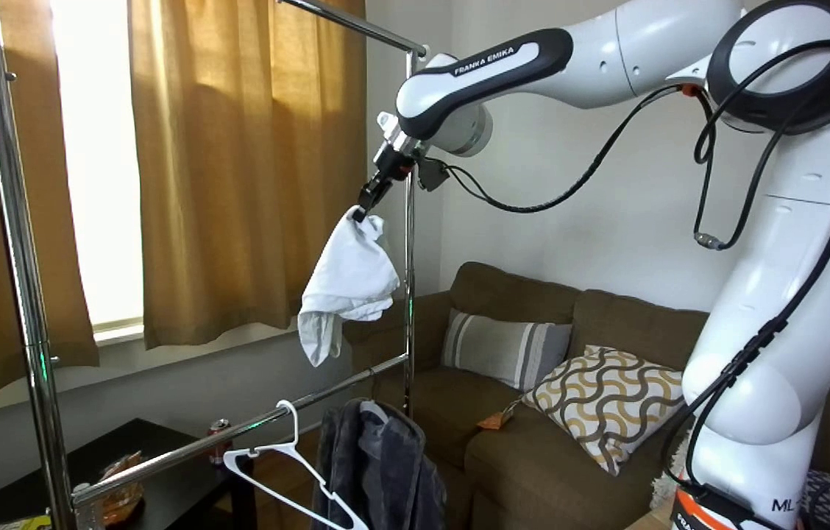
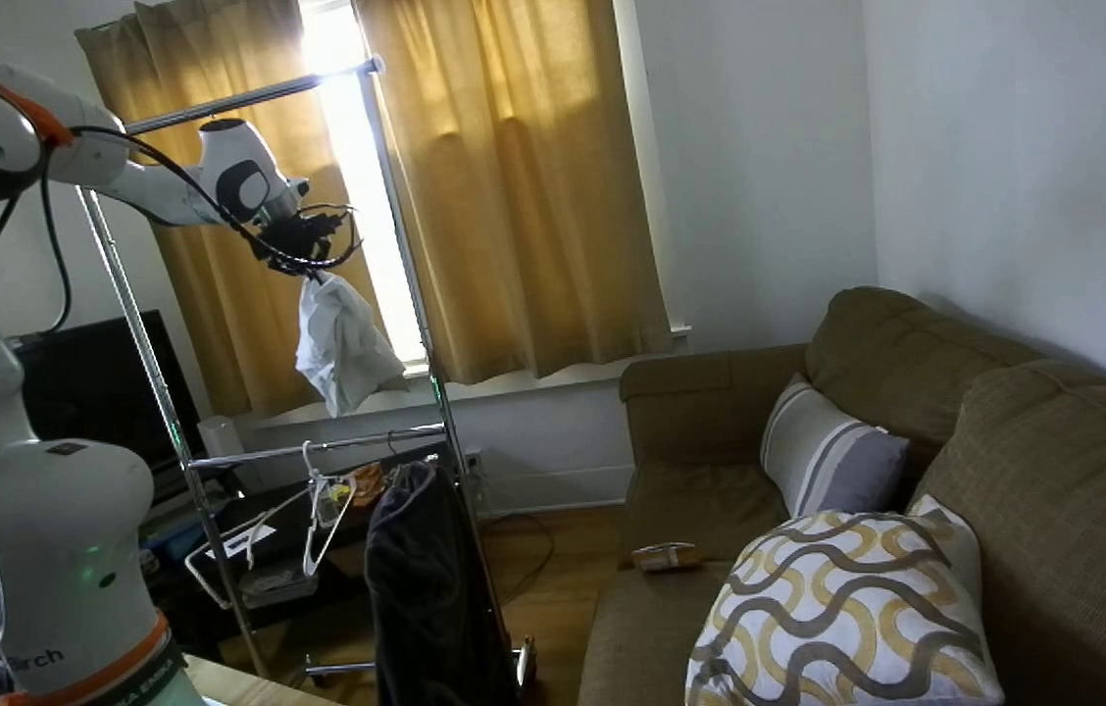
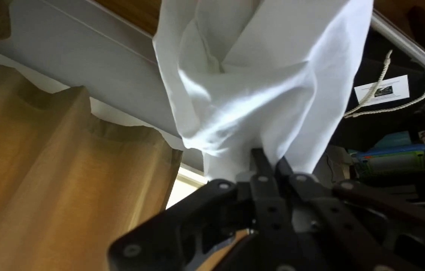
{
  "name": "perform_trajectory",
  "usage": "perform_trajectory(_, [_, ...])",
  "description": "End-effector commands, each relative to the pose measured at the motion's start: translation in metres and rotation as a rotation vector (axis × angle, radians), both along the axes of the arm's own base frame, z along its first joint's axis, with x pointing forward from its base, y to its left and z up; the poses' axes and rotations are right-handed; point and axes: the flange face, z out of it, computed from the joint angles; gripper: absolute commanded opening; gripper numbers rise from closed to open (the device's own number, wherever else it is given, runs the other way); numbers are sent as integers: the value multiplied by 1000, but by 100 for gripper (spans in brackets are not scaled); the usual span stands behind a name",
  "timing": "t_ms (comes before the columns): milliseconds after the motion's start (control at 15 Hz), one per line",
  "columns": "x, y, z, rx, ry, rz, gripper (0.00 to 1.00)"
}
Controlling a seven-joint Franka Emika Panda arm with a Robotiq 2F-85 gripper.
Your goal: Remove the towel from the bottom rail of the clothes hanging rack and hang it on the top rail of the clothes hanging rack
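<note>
Drawn nearly tip to tip at the gripper [image 1: 361, 210], with a gathered edge of the white towel [image 1: 352, 272] pinched between the fingers [image 3: 261, 163]. Probably taken near one end so as to leave most of the cloth dangling, ready for flopping over a bar. Angled downward, presumably to keep the folds falling clear of the arm [image 1: 492, 62].

Below the grip, hanging loose in mid-air, with one corner trailing lowest; above the bottom rail [image 1: 179, 451] and apart from it in both exterior views, so judged already removed. Also lower than the top rail [image 2: 239, 99], hence not yet hung. Hard to tell on which side of that rail. Likely in need of a lift, high enough for bringing the trailing corner over, then of a lowering across the rail before release; at risk of sliding off if draped too unevenly, given so small a pinch.

Further out, along the bottom rail, to a white hanger [image 1: 291, 446] caught by its hook, and, toward one end, to a dark grey garment [image 1: 385, 471], slung there perhaps for storage. Beyond the clothes rack [image 1: 26, 287], to tan curtains [image 1: 238, 184], probably pulled partway across the window [image 1: 95, 162] against glare, and to a brown sofa [image 1: 525, 471] with a striped cushion [image 1: 492, 346] leaning at its back, as for ordinary sitting.
</note>
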Motion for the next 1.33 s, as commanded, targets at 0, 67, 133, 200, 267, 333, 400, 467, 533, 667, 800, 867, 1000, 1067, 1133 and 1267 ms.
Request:
perform_trajectory(0, [-17, 4, 43, -1, -44, -52, 1])
perform_trajectory(67, [-21, 7, 56, 17, -74, -69, 1])
perform_trajectory(133, [-23, 8, 63, 31, -99, -81, 1])
perform_trajectory(200, [-27, 12, 75, 46, -131, -99, 1])
perform_trajectory(267, [-30, 13, 82, 58, -162, -107, 1])
perform_trajectory(333, [-34, 16, 92, 67, -200, -120, 1])
perform_trajectory(400, [-36, 17, 100, 71, -237, -133, 1])
perform_trajectory(467, [-40, 20, 110, 80, -281, -144, 1])
perform_trajectory(533, [-44, 23, 118, 88, -324, -151, 1])
perform_trajectory(667, [-50, 28, 131, 115, -421, -164, 1])
perform_trajectory(800, [-51, 32, 136, 142, -499, -166, 1])
perform_trajectory(867, [-49, 32, 133, 151, -519, -164, 1])
perform_trajectory(1000, [-47, 33, 137, 147, -493, -156, 5])
perform_trajectory(1067, [-46, 33, 137, 149, -498, -156, 5])
perform_trajectory(1133, [-44, 33, 135, 149, -498, -156, 5])
perform_trajectory(1267, [-43, 32, 135, 148, -497, -157, 5])
